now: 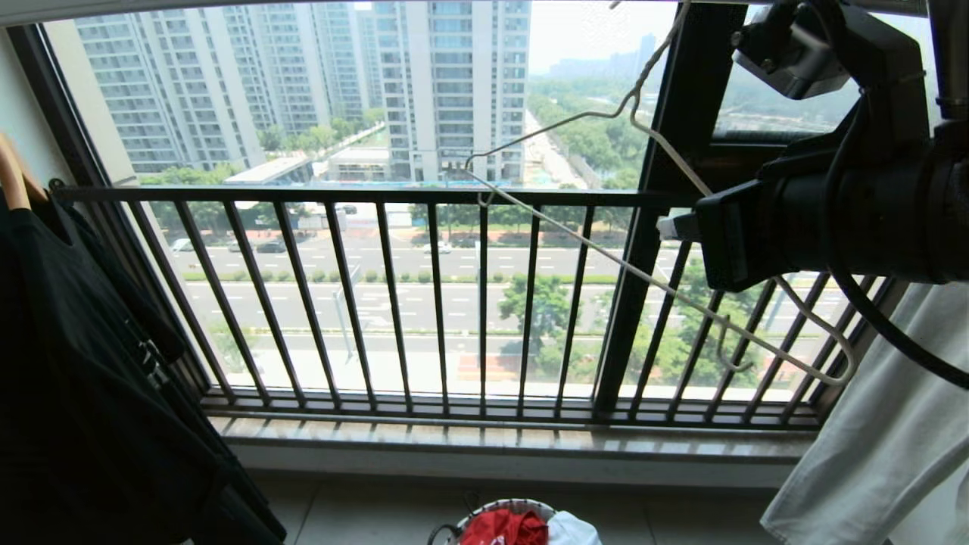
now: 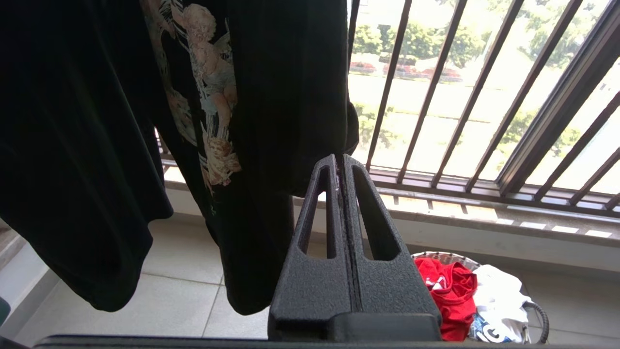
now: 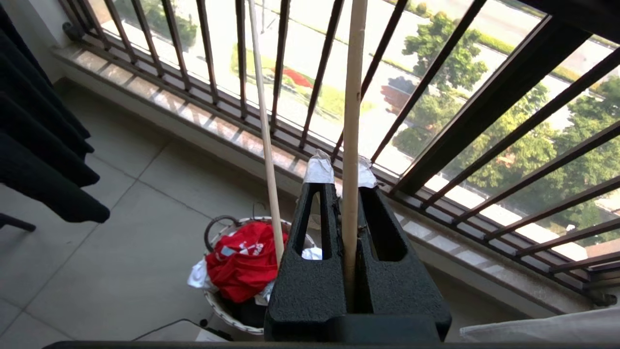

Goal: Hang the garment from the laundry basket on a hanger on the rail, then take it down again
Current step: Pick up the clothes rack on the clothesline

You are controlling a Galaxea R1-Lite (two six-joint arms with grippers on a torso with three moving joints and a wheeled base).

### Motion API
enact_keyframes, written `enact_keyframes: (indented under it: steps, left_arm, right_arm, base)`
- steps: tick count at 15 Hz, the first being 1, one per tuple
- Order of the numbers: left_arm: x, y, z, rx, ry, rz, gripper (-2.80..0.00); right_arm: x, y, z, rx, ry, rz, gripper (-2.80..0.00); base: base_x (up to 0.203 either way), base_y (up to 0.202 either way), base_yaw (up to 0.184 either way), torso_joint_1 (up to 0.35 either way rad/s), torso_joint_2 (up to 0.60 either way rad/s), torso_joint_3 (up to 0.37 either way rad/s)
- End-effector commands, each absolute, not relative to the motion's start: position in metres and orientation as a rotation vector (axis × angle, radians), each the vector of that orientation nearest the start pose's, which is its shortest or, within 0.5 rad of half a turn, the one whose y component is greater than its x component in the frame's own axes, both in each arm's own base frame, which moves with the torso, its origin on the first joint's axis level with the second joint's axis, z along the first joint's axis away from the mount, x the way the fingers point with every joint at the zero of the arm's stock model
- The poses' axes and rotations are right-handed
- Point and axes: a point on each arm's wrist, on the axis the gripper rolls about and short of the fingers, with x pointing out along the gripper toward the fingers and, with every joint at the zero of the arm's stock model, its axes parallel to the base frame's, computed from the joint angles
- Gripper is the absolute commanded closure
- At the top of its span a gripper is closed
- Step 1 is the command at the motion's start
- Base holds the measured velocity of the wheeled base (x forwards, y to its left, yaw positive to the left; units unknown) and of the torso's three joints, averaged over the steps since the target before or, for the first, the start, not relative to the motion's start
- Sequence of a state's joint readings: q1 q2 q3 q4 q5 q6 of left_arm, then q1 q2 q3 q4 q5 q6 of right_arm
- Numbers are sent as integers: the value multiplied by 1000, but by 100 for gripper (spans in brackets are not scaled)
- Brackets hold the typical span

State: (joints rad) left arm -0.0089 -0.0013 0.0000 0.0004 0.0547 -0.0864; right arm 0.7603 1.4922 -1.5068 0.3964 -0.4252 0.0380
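Note:
The red garment [image 1: 506, 527] lies crumpled in the laundry basket [image 1: 500, 503] on the floor below the window. It also shows in the left wrist view [image 2: 448, 291] and the right wrist view [image 3: 242, 261]. The thin white wire hanger [image 1: 575, 227] hangs tilted in front of the window, its hook running out of the top of the head view. My right gripper [image 1: 670, 227] is raised at the right and is shut on one wire of the hanger [image 3: 351, 121]. My left gripper [image 2: 340, 160] is shut and empty, low beside the black shirt. The rail is out of view.
A black T-shirt [image 1: 91, 363] on a wooden hanger hangs at the left. A white garment [image 1: 886, 424] hangs at the right. The dark barred window railing [image 1: 378, 303] and its sill stand behind the hanger. White cloth [image 1: 571, 530] lies next to the red garment in the basket.

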Motion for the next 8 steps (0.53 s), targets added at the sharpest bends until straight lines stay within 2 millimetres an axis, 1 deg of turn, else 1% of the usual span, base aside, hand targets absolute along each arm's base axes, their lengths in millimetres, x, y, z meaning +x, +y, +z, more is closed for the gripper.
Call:
enact_keyframes:
  steps: [1,8]
  left_arm:
    - [-23,1,75,-87,-2,46,0]
    - [-23,1,75,-87,-2,46,0]
  right_arm:
    - [178,157,343,-172,304,327,0]
    - [165,155,352,-160,260,383,0]
  base:
    - [0,0,0,0,0,0]
    - [0,0,0,0,0,0]
